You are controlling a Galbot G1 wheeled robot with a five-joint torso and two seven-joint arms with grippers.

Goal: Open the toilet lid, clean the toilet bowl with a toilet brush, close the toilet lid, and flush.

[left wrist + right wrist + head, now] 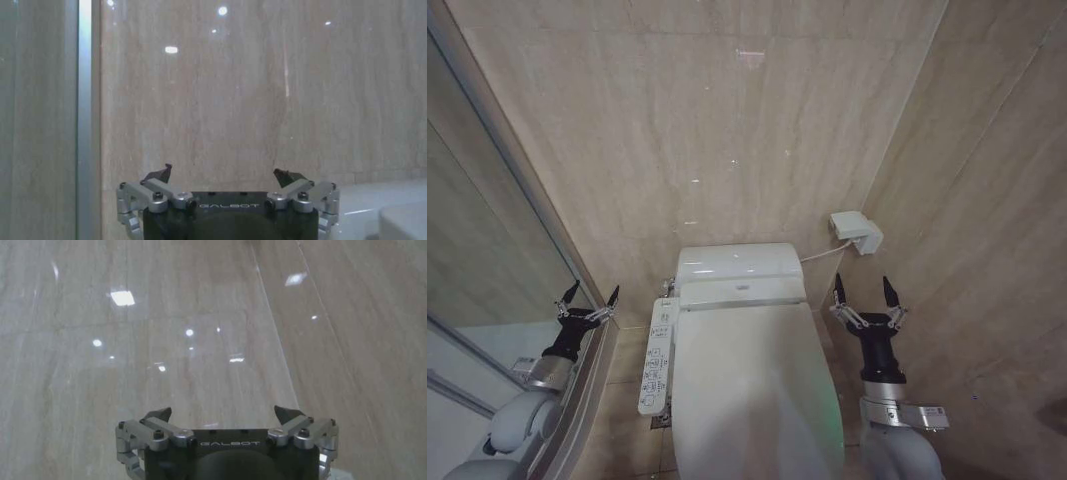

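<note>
At lower centre of the head view, the lid [752, 390] is lying shut while both grippers, left [587, 297] and right [865, 291], are hovering wide open and empty beside it; a badly aimed reach risks striking the button panel [656, 355].

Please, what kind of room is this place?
Most likely a bathroom or toilet stall: a white toilet with its toilet lid shut, a button panel along its side, and beige tiled walls close around it.
</note>
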